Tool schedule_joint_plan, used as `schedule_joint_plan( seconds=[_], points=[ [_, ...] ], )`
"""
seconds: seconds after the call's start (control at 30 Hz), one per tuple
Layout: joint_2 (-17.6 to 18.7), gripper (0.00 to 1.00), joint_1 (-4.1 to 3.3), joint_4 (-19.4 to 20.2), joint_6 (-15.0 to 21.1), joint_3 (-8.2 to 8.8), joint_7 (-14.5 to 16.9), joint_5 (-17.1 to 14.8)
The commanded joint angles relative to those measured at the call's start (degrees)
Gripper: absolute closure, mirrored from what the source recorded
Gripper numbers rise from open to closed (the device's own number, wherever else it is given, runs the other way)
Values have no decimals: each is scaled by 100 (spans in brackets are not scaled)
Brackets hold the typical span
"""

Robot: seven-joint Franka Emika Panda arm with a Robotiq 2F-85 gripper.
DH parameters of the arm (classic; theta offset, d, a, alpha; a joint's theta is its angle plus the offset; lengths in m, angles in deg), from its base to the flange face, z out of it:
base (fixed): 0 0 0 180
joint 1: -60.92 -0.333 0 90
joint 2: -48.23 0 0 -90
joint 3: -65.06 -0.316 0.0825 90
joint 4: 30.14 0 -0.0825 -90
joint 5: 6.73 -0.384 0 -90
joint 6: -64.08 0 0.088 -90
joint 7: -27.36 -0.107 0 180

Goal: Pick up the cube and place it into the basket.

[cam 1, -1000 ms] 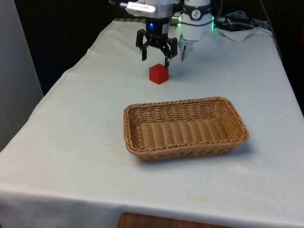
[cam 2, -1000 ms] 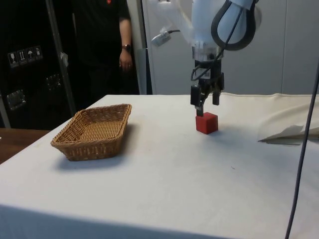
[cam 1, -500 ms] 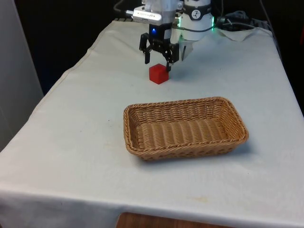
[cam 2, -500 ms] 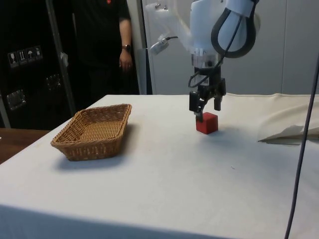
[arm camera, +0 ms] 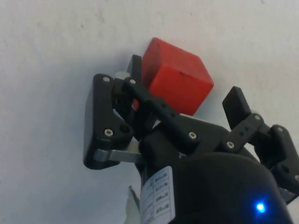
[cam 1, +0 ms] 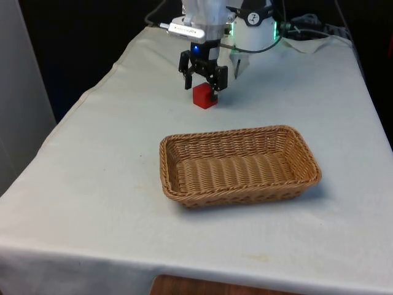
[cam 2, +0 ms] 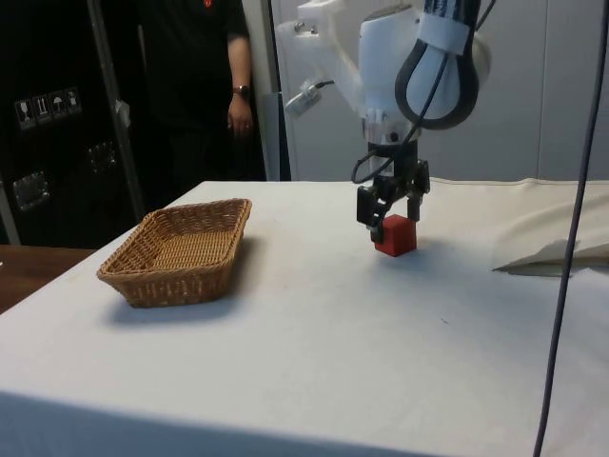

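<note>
Red cube [cam 1: 204,96] sits on the bench [cam 1: 92,184] w/ white cloth, toward the far end where the arm stands, roughly mid-width, a bit toward the front view's left edge. The jaws [cam 1: 203,82] are down over the cube, apart, one finger each side of it; in the wrist view the cube [arm camera: 175,76] lies between the two black fingers [arm camera: 237,105], w/ one finger close against a cube face and the other finger clear of it, a gap visible. Cube rests flat on the cloth, not lifted; in the side view [cam 2: 395,234] its base meets the bench and the jaws [cam 2: 388,211] straddle its top half. Wicker basket [cam 1: 239,165], rectangular, tan, stands nearer the bench's middle, well apart from the cube, long side across the bench; nothing visible inside it. In the side view the basket [cam 2: 179,250] is near the bench edge on the cabinet side. A crumpled fold of white cloth [cam 2: 552,252] lies at the bench's edge on the side opposite the basket. A person [cam 2: 205,86] in dark clothes stands beyond the bench by the dark cabinets, hand [cam 2: 236,116] hanging at the side, watch on wrist.
</note>
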Motion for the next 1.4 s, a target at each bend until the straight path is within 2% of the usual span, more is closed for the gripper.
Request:
schedule_joint_plan(
  seconds=[0.0,0.07,0.17,0.2,0.23,0.3,0.33,0.47,0.5,0.53,0.73,0.77,0.8,0.83,1.1,1.13,1.17,1.37],
  points=[
    [-40,3,57,29,40,-97,17,-109],
    [-6,20,52,11,46,-109,6,-143],
    [23,54,52,-6,46,-109,0,-172],
    [63,65,0,-40,0,-17,-29,-80],
    [29,74,52,-6,46,-109,-17,-172],
    [29,94,52,-6,52,-109,-29,-172],
    [34,99,52,-11,52,-109,-29,-172],
    [34,98,52,-11,52,-109,-40,-172],
    [63,98,0,-40,0,-17,-63,-80],
    [34,98,52,-11,52,-115,-46,-172],
    [-109,98,-23,-138,-183,11,-92,-69],
    [-143,98,-23,-172,-235,23,-97,-57],
    [-69,98,0,-149,-115,-17,-74,-80],
    [-172,98,-29,-195,-292,29,-103,-46],
    [-539,98,-23,-516,-894,17,-132,11],
    [-596,98,0,-516,-928,-11,-69,-57],
    [-596,98,-23,-596,-1020,6,-132,0],
    [-682,98,-29,-882,-1312,-40,-97,-63]
  ],
)
